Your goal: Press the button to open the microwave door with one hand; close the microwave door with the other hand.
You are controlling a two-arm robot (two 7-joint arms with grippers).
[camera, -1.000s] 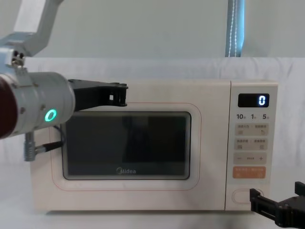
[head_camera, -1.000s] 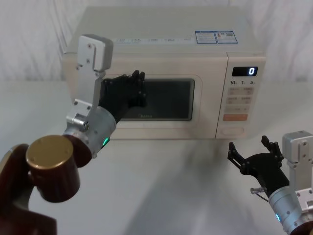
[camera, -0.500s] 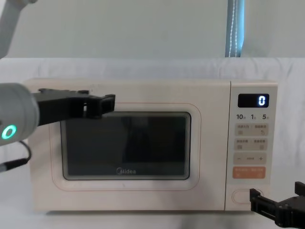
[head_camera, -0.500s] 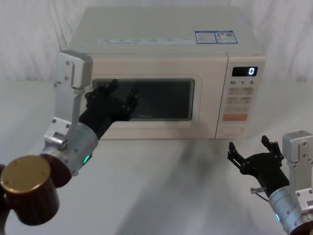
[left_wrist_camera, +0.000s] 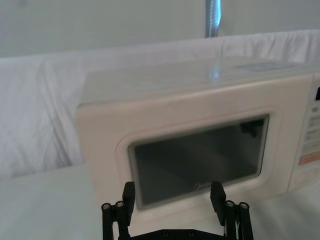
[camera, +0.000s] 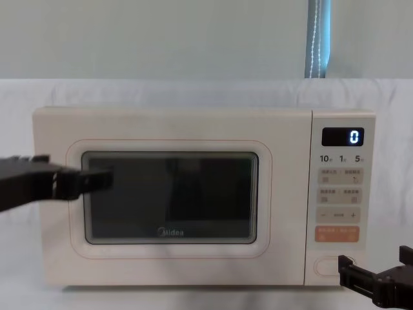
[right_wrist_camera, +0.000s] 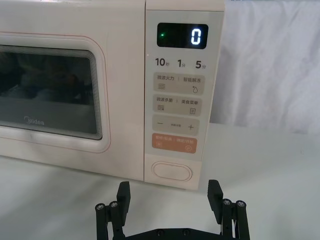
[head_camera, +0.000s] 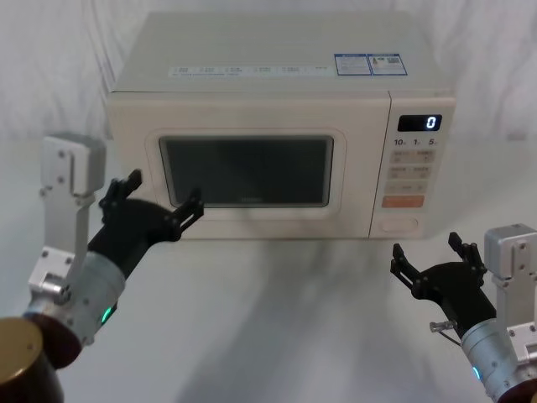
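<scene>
Cream microwave door [head_camera: 247,172] sits flush; both my pincers gape empty — left pincer [head_camera: 155,201] at its eight o'clock, backing away from it — right pincer [head_camera: 436,264] below the button [head_camera: 399,225].

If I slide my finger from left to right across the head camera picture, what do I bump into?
Left end effector → microwave door → button → right end effector.

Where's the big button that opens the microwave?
The button sits at the bottom of the control panel, under the orange key, on the robot's right, beyond the right gripper.
</scene>
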